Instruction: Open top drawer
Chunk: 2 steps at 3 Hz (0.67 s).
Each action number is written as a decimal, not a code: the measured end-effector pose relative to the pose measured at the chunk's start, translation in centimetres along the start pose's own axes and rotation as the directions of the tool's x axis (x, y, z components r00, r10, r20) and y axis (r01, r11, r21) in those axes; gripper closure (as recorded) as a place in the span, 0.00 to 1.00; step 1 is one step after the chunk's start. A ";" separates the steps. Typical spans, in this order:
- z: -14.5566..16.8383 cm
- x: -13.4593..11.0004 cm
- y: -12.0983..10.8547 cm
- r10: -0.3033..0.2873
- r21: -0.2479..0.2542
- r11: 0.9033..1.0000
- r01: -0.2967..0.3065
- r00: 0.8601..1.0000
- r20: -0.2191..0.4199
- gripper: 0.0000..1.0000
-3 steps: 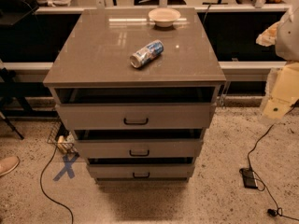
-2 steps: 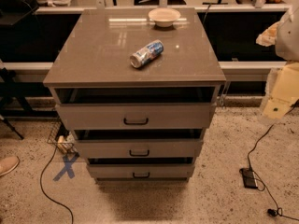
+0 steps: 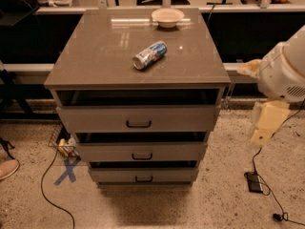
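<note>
The top drawer (image 3: 95, 119) is the widest and tallest grey-taupe front, just under the cabinet top, with a small black bar handle (image 3: 138, 124) at its centre. A dark gap shows above its front. Two narrower drawer fronts (image 3: 142, 152) (image 3: 143, 175) sit below it. My arm (image 3: 283, 73) is at the right edge of the view. My gripper (image 3: 264, 124) hangs as a cream piece below the arm, to the right of the cabinet and apart from it, at about the height of the top drawer.
A tipped can (image 3: 149, 55) and a pale bowl (image 3: 167, 16) lie on the cabinet top (image 3: 95, 56). Cables run on the speckled floor at left (image 3: 45, 185) and right (image 3: 267, 190). A blue tape cross (image 3: 66, 170) marks the floor. A shoe (image 3: 7, 168) is at far left.
</note>
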<state>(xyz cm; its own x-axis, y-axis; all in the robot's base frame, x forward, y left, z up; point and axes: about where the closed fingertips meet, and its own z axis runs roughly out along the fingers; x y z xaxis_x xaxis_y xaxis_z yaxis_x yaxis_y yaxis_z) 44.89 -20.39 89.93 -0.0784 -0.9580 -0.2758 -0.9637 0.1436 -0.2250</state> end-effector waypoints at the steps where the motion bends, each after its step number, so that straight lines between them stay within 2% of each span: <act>1: 7.0 -0.8 -0.3 -0.119 -0.031 0.992 0.122 0.989 0.090 0.00; 2: 7.0 -0.8 -0.3 -0.119 -0.031 0.992 0.122 0.989 0.090 0.00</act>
<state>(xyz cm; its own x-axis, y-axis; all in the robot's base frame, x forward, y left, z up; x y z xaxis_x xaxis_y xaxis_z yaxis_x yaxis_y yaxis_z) 46.99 -17.88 83.67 0.0598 -0.9421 -0.3298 -0.9736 0.0179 -0.2278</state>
